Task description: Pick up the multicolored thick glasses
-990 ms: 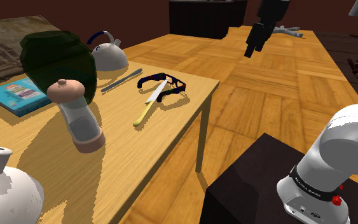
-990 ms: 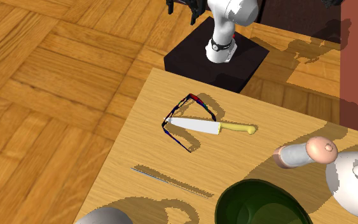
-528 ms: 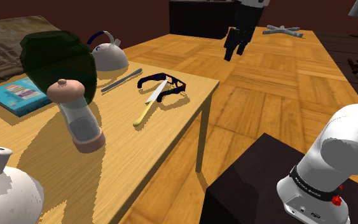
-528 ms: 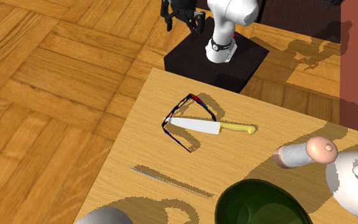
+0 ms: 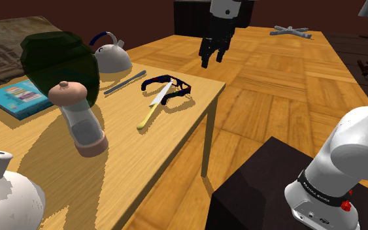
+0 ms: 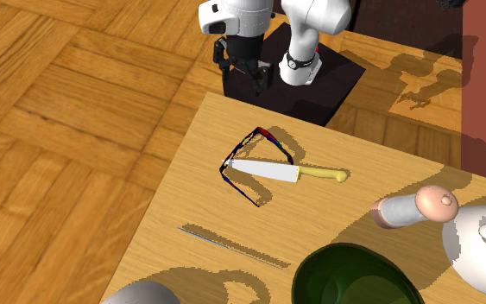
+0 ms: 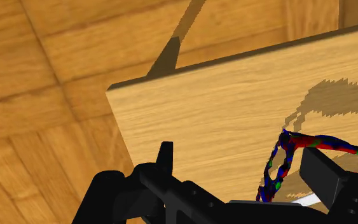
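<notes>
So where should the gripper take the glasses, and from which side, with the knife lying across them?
Probably the end of the glasses nearest the stand, coming straight down. They lie flat on the table, so only a top-down pinch across the thin rim fits. The knife blade covers their middle and leaves that end bare. The gripper is open.

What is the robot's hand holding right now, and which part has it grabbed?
Nothing. The gripper hangs in the air, jaws apart and empty. The glasses lie on the table, with a knife across them.
</notes>
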You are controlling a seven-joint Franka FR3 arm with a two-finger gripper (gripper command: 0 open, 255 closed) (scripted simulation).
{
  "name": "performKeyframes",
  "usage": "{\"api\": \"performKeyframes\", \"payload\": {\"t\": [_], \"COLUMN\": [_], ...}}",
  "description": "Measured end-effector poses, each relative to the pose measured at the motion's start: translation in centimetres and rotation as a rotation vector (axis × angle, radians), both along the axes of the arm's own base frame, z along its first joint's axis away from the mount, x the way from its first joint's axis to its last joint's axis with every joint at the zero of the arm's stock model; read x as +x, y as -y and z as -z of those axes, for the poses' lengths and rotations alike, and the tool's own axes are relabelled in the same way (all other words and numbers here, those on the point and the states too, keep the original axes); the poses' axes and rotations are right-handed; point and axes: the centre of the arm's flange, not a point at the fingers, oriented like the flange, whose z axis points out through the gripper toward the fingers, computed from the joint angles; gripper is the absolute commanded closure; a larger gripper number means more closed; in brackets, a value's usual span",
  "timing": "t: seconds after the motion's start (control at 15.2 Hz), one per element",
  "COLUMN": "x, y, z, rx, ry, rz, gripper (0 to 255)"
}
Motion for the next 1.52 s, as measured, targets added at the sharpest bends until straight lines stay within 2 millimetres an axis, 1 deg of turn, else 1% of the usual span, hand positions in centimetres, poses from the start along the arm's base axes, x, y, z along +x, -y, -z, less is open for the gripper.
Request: {"api": "performKeyframes", "payload": {"t": [0.33,0.46,0.66,0.73,0.86,1.19,1.25,1.52], "x": [5.5,7.8,10.6,11.1,11.5,11.6,11.6,11.6], "y": [-4.0,-5.0,-6.8,-7.3,-7.5,-7.7,-7.7,-7.6], "z": [1.7,2.6,3.4,3.7,4.8,7.3,7.6,7.8], "rx": [0.005,0.007,0.010,0.011,0.011,0.011,0.011,0.012], "ry": [-0.009,-0.013,-0.018,-0.019,-0.020,-0.020,-0.020,-0.019], "rz": [0.010,0.014,0.020,0.021,0.022,0.022,0.022,0.023], "gripper": [0,0,0,0,0,0,255,255]}}
